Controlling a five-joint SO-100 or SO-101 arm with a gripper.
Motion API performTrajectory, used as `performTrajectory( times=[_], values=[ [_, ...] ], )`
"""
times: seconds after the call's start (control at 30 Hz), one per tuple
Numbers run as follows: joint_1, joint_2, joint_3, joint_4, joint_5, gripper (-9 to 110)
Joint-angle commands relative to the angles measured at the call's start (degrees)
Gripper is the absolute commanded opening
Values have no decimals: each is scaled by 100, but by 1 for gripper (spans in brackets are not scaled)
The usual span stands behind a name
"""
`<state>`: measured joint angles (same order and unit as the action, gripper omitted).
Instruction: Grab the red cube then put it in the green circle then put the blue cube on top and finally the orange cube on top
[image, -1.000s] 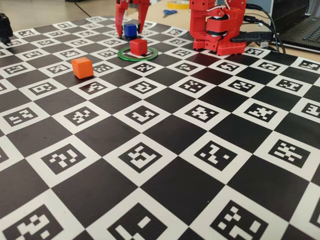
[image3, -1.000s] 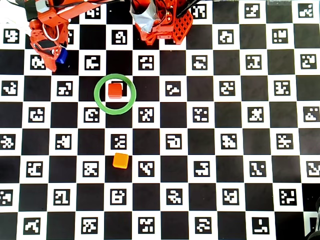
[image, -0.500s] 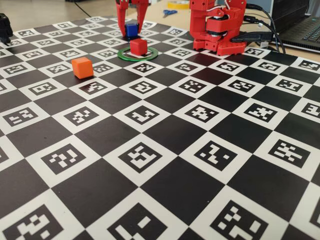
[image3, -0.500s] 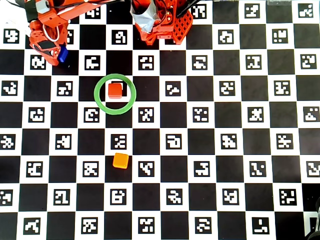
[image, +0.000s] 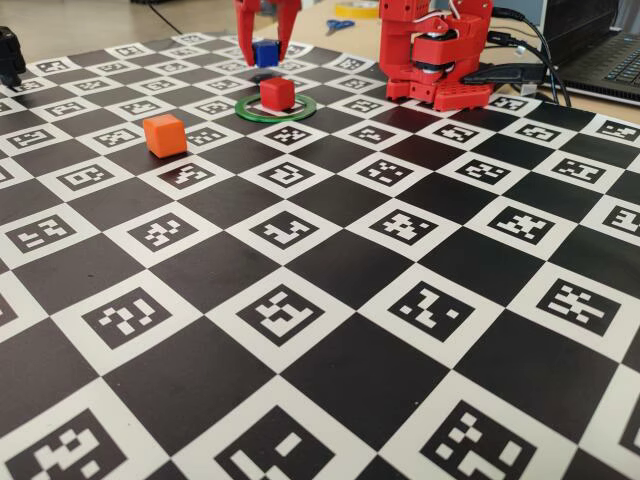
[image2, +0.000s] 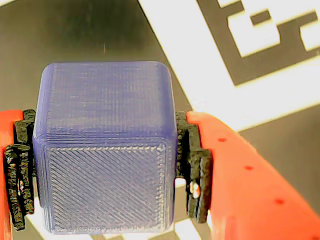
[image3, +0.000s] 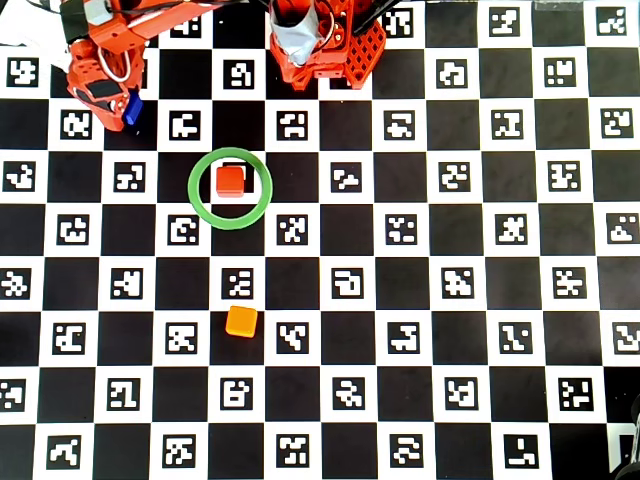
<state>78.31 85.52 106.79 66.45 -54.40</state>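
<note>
Near the bench's far left corner, my tool (image: 266, 40) pinches the blue cube (image2: 106, 147), lifted; red cube (image3: 231, 181) sits inside the green circle (image3: 199, 204).

Three small cubes are in view, one of each colour. One blue cube (image2: 105, 150) sits between the jaws, pressed by a pad on each side. One red cube (image3: 231, 181) lies well apart from the jaws, inside the one green circle (image3: 198, 204). One orange cube (image3: 240, 321) lies farther still from the jaws. One red robot arm (image: 435, 50) stands on the one checkered surface (image3: 420, 300). One pair of scissors (image: 338, 25) lies beyond the checkered surface.
</note>
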Motion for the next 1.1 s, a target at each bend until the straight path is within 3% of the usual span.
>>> performTrajectory(
  times=[0.0,0.27,0.6,1.07],
  values=[
    [-149,765,-571,431,158,11],
    [-668,1529,-1222,1556,571,11],
    [-1934,2303,-1046,1916,1345,9],
    [-3164,3437,-378,2487,976,7]
  ],
)
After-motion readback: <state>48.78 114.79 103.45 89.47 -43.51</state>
